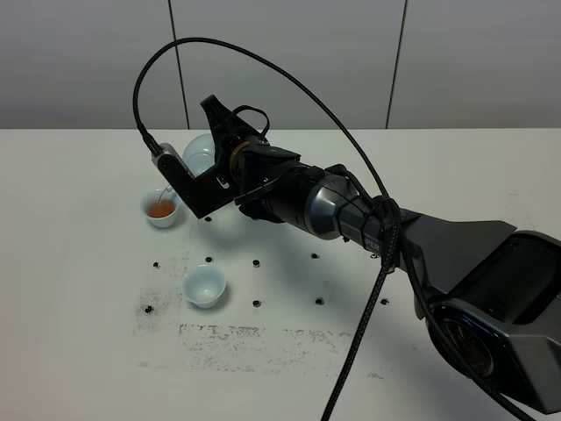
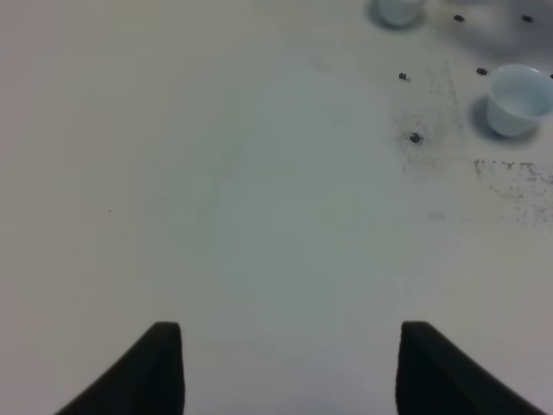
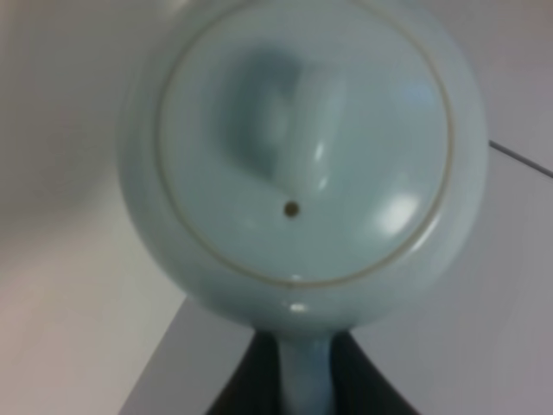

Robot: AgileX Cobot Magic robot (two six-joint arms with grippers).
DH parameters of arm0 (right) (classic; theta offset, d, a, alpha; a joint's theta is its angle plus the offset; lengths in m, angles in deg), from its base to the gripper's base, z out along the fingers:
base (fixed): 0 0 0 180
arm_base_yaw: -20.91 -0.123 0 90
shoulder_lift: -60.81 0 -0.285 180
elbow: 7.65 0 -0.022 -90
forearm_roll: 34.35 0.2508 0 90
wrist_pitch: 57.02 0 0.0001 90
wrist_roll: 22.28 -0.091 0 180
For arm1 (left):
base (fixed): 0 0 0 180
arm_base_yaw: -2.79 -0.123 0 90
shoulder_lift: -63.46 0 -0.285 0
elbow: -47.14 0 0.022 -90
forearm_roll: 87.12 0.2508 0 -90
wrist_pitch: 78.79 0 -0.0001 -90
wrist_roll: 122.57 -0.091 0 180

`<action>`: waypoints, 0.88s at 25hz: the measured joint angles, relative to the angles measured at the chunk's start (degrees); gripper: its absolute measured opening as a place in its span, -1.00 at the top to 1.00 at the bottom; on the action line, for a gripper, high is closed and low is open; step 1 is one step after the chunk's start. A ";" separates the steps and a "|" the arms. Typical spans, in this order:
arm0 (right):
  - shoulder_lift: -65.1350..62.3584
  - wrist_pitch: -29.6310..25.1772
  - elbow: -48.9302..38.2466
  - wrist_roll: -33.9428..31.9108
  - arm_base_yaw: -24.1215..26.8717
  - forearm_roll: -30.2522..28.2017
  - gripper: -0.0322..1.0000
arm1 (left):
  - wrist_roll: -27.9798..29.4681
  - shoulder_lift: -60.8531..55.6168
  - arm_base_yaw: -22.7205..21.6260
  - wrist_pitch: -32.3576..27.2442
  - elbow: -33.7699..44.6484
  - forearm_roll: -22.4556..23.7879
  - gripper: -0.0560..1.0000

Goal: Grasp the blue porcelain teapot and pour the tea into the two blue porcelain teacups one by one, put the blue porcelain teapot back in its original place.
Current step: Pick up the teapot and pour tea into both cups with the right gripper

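My right gripper (image 1: 221,140) reaches across to the left and is shut on the loop handle of the blue porcelain teapot (image 1: 198,154), holding it tilted over the far teacup (image 1: 161,210). That cup holds reddish-brown tea (image 1: 160,208). In the right wrist view the teapot's knobbed lid (image 3: 302,143) fills the frame, with the handle between my gripper's (image 3: 307,389) dark fingers. The second teacup (image 1: 204,286) stands upright nearer the front, whitish inside with no tea showing; it also shows in the left wrist view (image 2: 517,101). My left gripper (image 2: 289,372) is open over bare table.
The white table (image 1: 70,289) has small dark screw holes (image 1: 256,262) and grey scuff marks (image 1: 254,338) around the cups. A black cable (image 1: 351,140) arcs over the right arm. The right arm's base (image 1: 500,298) fills the lower right.
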 joint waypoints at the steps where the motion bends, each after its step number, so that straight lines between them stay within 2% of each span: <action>1: 0.00 0.00 0.00 0.00 0.00 -0.06 0.87 | 0.00 0.00 0.00 0.00 0.00 0.00 -0.07; 15: 0.00 0.00 0.00 -0.26 0.02 0.22 0.87 | 0.00 0.00 0.00 0.00 0.00 0.00 -0.07; 22: 0.00 0.00 0.00 -0.32 0.36 5.99 0.87 | 0.00 0.00 0.00 0.00 0.00 0.00 -0.07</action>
